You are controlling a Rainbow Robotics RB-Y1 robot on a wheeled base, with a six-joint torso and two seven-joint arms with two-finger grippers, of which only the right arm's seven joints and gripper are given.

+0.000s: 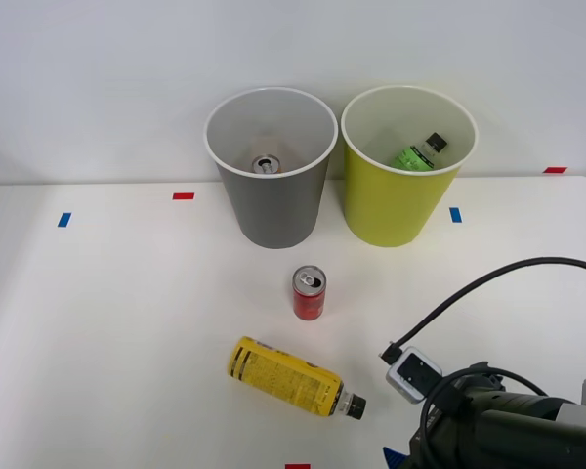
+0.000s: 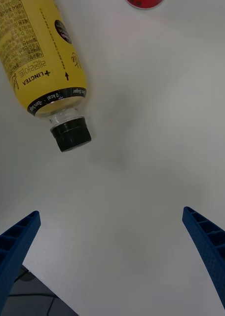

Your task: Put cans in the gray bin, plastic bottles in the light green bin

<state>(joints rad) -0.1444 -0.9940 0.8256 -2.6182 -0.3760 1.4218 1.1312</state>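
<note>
A red can [image 1: 309,293] stands upright on the white table, in front of the gray bin [image 1: 273,210]; its red edge [image 2: 144,3] shows in the right wrist view. Inside the gray bin lies another can [image 1: 266,164]. The light green bin [image 1: 396,205] holds a green-labelled bottle [image 1: 417,153]. A yellow-wrapped plastic bottle [image 1: 288,377] lies on its side near the table's front, its black cap [image 2: 70,135] pointing toward my arm. My right gripper [image 2: 112,256] hovers open just short of the cap, with nothing between the fingers; its blue tip [image 1: 393,456] shows right of the bottle.
The two bins stand side by side at the table's back, against a pale wall. Small red [image 1: 183,195] and blue [image 1: 63,219] tape marks dot the table. A black cable [image 1: 488,278] arcs above my arm at the lower right.
</note>
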